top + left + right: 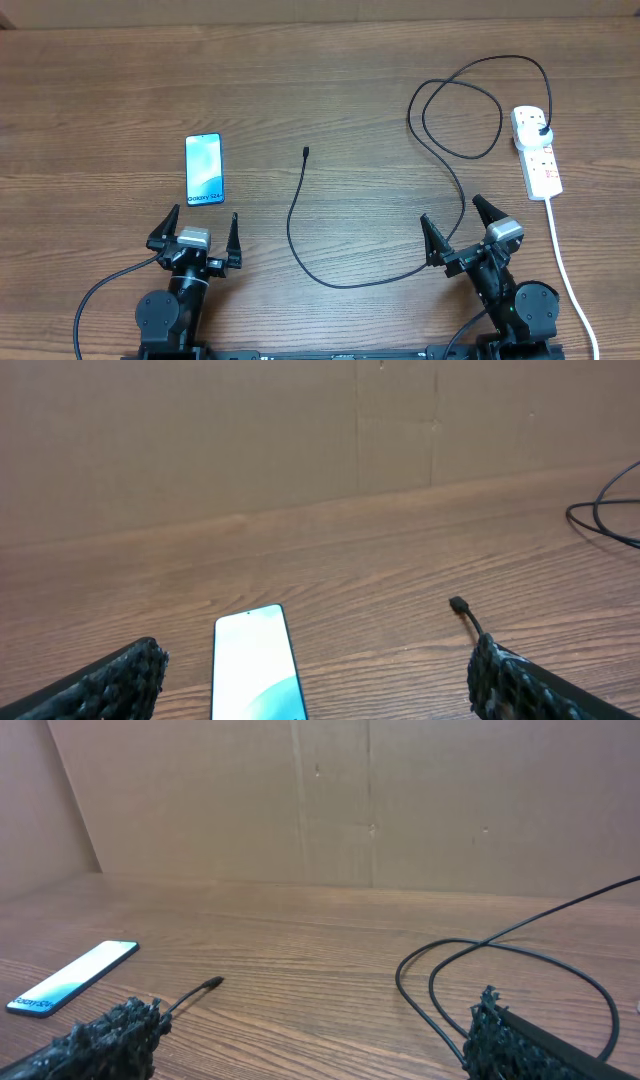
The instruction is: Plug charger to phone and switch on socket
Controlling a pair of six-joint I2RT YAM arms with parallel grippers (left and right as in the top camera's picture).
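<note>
The only writing that can be made out is on the phone (204,169). In the overhead view a white text strip (204,197) crosses the end of its lit screen nearest the robot, and its dark letters appear to read "Galaxy S24", though they are small and the last characters are uncertain. In the right wrist view that strip shows at the phone's near end only as a blur of letters, and in the overhead view the socket well to the right of the phone bears red markings too small to read.
</note>
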